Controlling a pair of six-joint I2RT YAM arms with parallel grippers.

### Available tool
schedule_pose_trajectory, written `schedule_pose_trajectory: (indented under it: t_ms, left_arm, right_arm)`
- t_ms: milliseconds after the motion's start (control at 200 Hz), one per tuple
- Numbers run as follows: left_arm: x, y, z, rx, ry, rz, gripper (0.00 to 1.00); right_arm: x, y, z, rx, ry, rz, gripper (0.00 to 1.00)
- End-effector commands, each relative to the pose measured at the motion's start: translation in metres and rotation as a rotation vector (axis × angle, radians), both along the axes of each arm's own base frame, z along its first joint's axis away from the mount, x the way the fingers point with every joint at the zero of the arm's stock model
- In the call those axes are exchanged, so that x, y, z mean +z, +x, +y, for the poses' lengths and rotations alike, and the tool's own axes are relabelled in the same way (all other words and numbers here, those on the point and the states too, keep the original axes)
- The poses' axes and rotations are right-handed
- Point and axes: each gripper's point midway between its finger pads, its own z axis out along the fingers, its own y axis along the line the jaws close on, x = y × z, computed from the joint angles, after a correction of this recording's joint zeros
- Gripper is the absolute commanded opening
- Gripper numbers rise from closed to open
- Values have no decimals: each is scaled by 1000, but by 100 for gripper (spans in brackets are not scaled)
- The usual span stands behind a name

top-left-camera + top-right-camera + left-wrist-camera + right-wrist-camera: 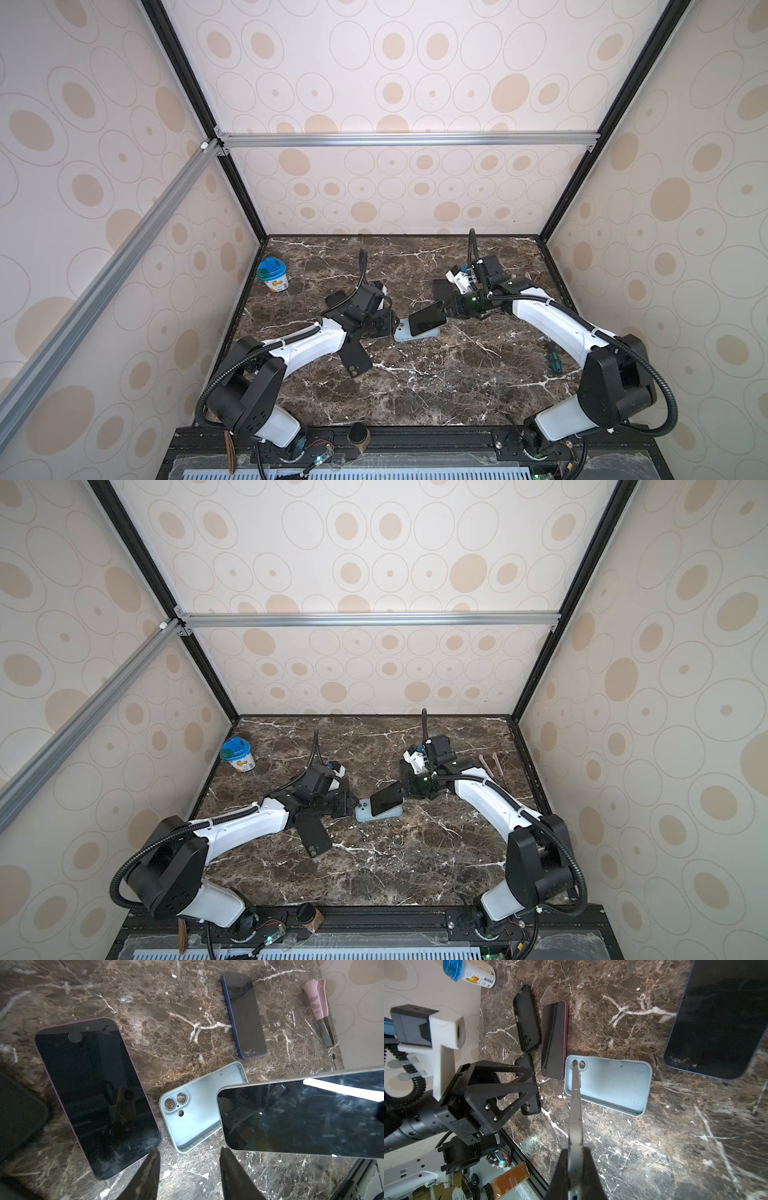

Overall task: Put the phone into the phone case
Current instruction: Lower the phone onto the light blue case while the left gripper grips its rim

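Observation:
The light blue phone case [199,1113] lies open side up on the marble table [436,386], seen in both top views [401,334] [365,812]. My right gripper [576,1153] [451,309] is shut on the phone [301,1118], a silver-edged phone with a dark screen. It holds the phone tilted just above the case's right part [428,319] [386,799]. The right wrist view shows the phone [576,1109] edge-on over the case [612,1084]. My left gripper [189,1153] [392,324] stands open and empty at the case's left end, fingertips close to the table.
A purple-edged phone [93,1093] lies beside the case, a blue phone [244,1016] farther back. Black cases [526,1018] [355,359] lie under my left arm. A blue-lidded cup [272,274] stands far left, a pink-handled knife [318,1005] and a screwdriver [555,359] at the right.

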Motion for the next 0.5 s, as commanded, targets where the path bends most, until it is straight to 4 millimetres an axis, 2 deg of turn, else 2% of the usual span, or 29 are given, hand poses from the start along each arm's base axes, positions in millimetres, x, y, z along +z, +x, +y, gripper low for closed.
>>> schedule_pose_trajectory:
  t_ms: [0, 185, 495]
  left_arm:
    - [-4, -3, -12, -16, -47, 13, 45]
    - [-20, -10, -16, -25, -70, 57, 41]
    - [-34, -11, -19, -24, -66, 84, 42]
  right_arm:
    - [12, 4, 6, 41, 40, -15, 0]
    - [2, 8, 8, 44, 33, 17, 0]
    - [-10, 10, 8, 57, 22, 23, 0]
